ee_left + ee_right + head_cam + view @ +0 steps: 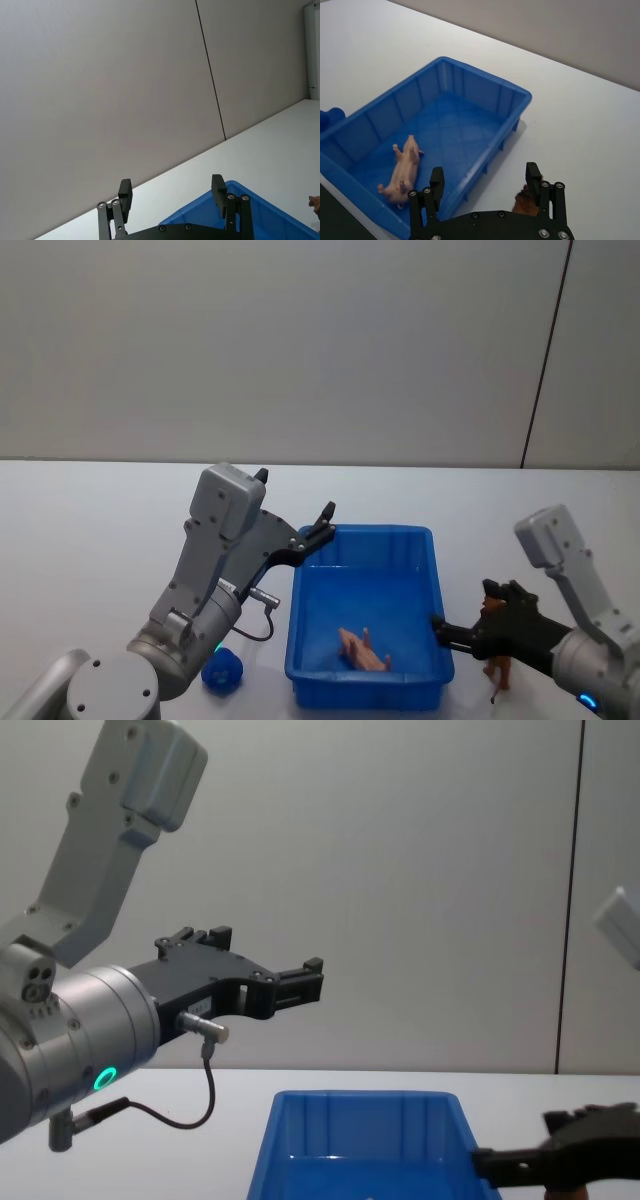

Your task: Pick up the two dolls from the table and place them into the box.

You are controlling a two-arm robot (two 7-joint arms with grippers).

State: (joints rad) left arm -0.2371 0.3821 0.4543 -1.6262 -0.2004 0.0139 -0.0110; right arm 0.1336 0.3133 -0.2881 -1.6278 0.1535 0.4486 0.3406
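The blue box (437, 585) sits on the white table (90, 530) in front of me. The pale pink doll (362, 650) lies on its back on the box floor (405, 170). The reddish-brown doll (499, 670) stands on the table just right of the box. My right gripper (462, 612) hovers open beside the box's right wall. In the right wrist view (485, 180) the brown doll (524, 202) peeks out by one finger. My left gripper (322, 523) is raised, open and holding nothing, over the box's far left corner (171, 191) (300, 982).
A small blue object (222, 670) lies on the table left of the box, near my left arm. Bare tabletop stretches behind the box to a grey wall (300, 350).
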